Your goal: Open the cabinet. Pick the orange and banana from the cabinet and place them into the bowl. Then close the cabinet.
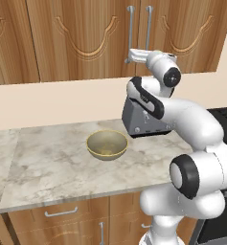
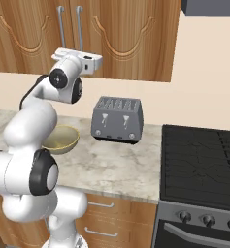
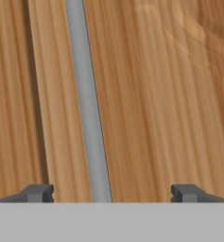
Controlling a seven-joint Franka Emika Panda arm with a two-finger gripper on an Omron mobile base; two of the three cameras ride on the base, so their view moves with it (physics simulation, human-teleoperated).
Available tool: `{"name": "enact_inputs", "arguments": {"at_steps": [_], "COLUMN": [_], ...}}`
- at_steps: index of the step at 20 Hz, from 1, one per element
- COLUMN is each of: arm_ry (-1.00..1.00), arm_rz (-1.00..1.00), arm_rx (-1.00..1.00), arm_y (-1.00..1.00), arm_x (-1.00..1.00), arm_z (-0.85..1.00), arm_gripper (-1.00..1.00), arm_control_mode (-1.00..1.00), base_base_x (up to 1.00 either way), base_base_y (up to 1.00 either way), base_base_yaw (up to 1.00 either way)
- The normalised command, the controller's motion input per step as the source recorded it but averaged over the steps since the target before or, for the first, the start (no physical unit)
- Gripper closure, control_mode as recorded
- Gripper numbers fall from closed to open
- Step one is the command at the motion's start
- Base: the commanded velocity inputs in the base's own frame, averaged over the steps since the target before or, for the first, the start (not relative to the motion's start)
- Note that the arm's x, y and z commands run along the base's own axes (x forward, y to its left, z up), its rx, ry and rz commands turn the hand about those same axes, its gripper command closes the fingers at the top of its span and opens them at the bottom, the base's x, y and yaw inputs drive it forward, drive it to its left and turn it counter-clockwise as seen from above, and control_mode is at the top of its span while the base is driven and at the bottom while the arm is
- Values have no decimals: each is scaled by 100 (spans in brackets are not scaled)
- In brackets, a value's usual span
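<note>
The cabinet (image 1: 86, 33) of brown wood hangs above the counter with both carved doors shut. My gripper (image 1: 129, 57) is raised to the lower end of the right door's silver bar handle (image 1: 130, 33). In the hand view the handle (image 3: 87, 108) runs upright between my fingertips (image 3: 38, 193), and the gripper (image 3: 112, 193) is open around it without touching. From the right the gripper (image 2: 58, 52) sits just under that handle (image 2: 61, 26). The olive-tan bowl (image 1: 107, 152) stands empty on the counter below, its wall (image 2: 63, 144) partly behind my arm. The orange and banana are hidden behind the doors.
A grey toaster (image 2: 117, 118) stands on the marble counter (image 1: 52, 167) right of the bowl, partly behind my arm (image 1: 191, 124). A black stove (image 2: 199, 164) lies to the right. Low drawers with small handles (image 1: 61, 212) run under the counter edge.
</note>
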Motion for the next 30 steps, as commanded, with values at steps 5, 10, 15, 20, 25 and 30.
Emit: {"name": "enact_inputs", "arguments": {"at_steps": [5, 10, 15, 20, 25, 30], "arm_ry": [0, -1, 0, 0, 0, 0], "arm_rz": [0, 0, 7, 10, 14, 15], "arm_rx": [0, 0, 1, 5, 6, 8], "arm_y": [0, -9, -62, -77, -91, -100], "arm_x": [0, -10, -71, -83, -73, -65], "arm_z": [0, 0, 12, 25, 21, 18], "arm_gripper": [100, 100, 100, 100, 100, 100], "arm_control_mode": [-100, -100, -100, -100, -100, -100], "base_base_x": [0, 0, 0, 0, 0, 0], "base_base_y": [0, 0, 0, 0, 0, 0], "base_base_yaw": [0, 0, 0, 0, 0, 0]}}
